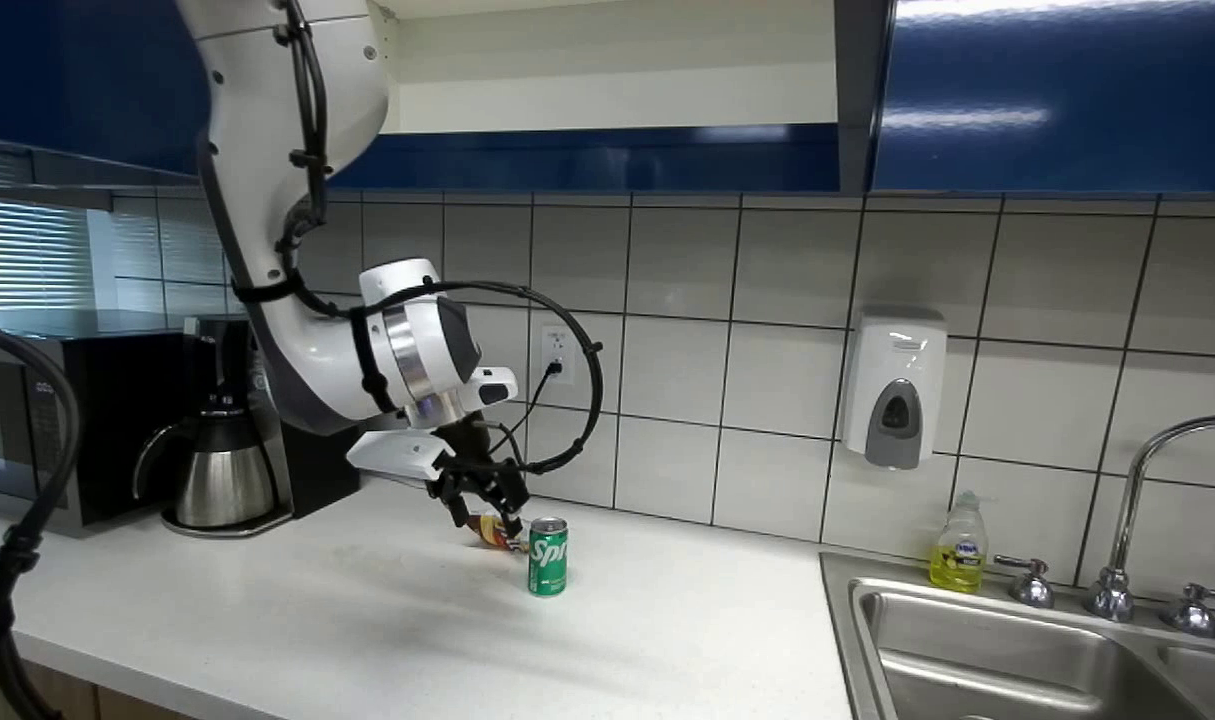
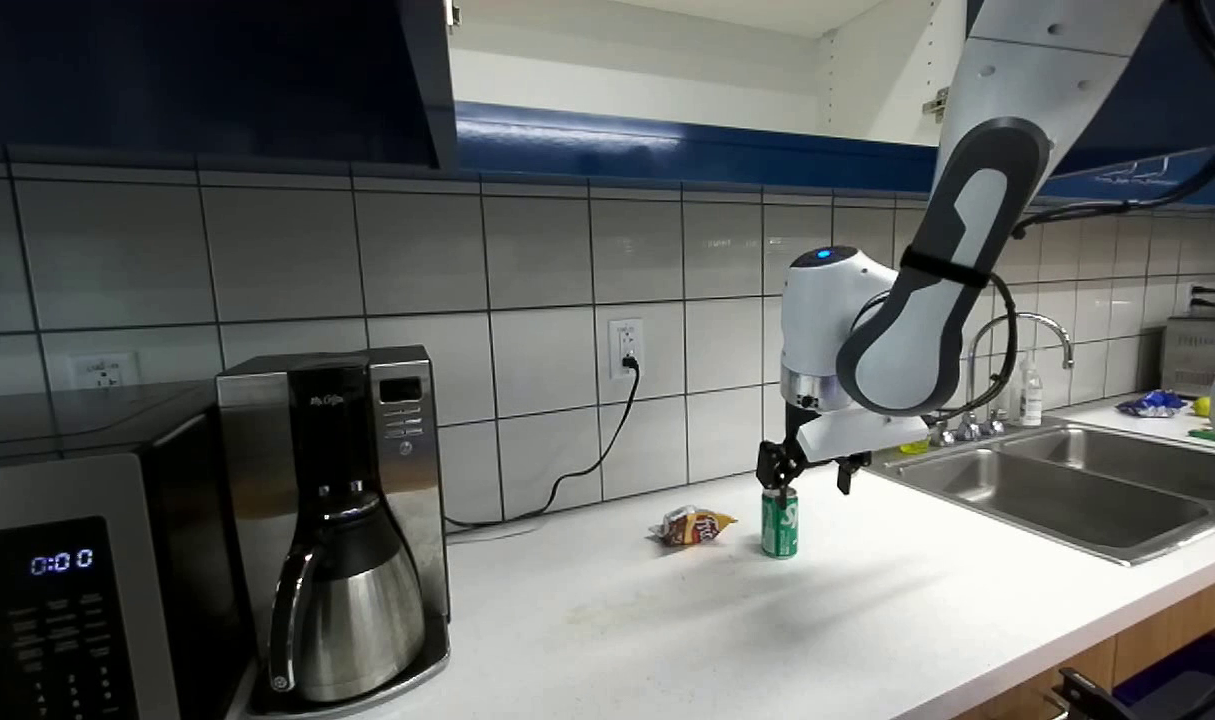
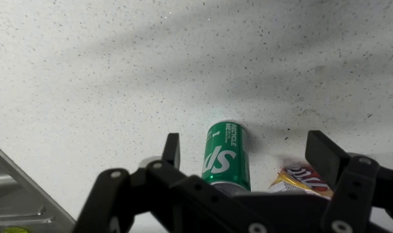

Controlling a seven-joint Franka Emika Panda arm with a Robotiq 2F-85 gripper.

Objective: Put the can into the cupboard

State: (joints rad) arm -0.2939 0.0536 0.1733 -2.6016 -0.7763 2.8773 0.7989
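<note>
Fingers (image 3: 172, 150) of the gripper (image 3: 242, 147) stand wide apart; in the wrist view the green can (image 3: 227, 155) appears between them, countertop (image 3: 118, 106) visible on either side of it. Can upright on the countertop, silvery end up, contents hidden by its wall. Near it, crumpled brown-orange wrapper (image 2: 692, 526); cannot tell whether anything is inside. Overhead, cupboard (image 1: 607, 90) open, white interior showing in both exterior views; can is outside and below it. Farther along, steel sink (image 1: 852, 640) set into the countertop; on its back ledge, clear soap bottle (image 1: 960, 550) holding yellow liquid (image 1: 957, 570). Mounted on the tiled wall (image 1: 667, 370), white dispenser (image 1: 896, 385), fill hidden. At the opposite end, coffee maker (image 2: 412, 510) with steel carafe (image 2: 367, 630) seated in it, fill likewise hidden. Just beside that, microwave (image 2: 142, 560), display (image 2: 62, 562) reading 0:00.
</note>
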